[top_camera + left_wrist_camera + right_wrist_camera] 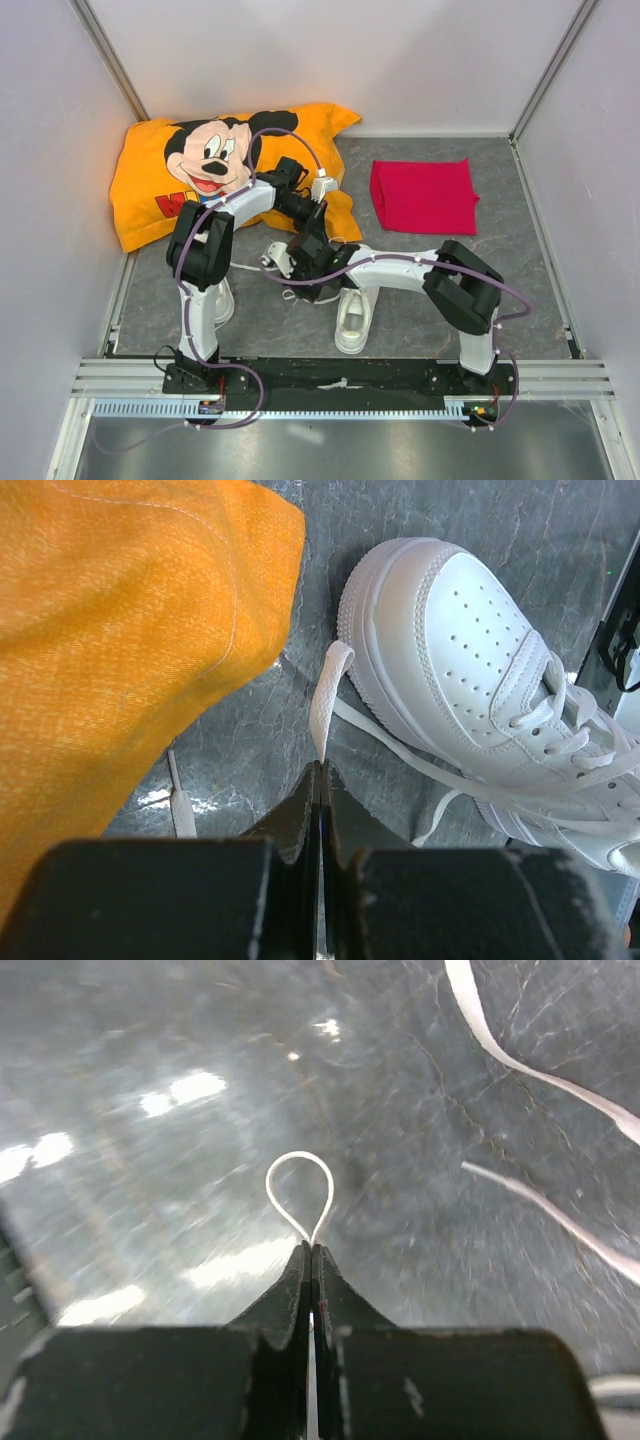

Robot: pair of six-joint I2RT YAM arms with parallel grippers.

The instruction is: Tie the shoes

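Note:
One white shoe (pixel 470 670) lies with its toe close to the orange pillow's corner. In the top view it (pixel 354 322) is partly under my right arm. A second shoe (pixel 223 300) peeks out beside my left arm. My left gripper (pixel 321 765) is shut on a flat white lace (pixel 322 695) that trails back toward the shoe. My right gripper (pixel 310 1248) is shut on a thin lace, and a small loop (pixel 299 1192) stands out past its tips. Both grippers (pixel 312 250) meet low over the mat between the shoes.
An orange Mickey Mouse pillow (pixel 200 175) lies at the back left, with its corner (pixel 120 630) beside the shoe's toe. A folded red cloth (pixel 423 195) sits at the back right. Loose lace strands (pixel 540 1060) cross the grey mat. White walls enclose the area.

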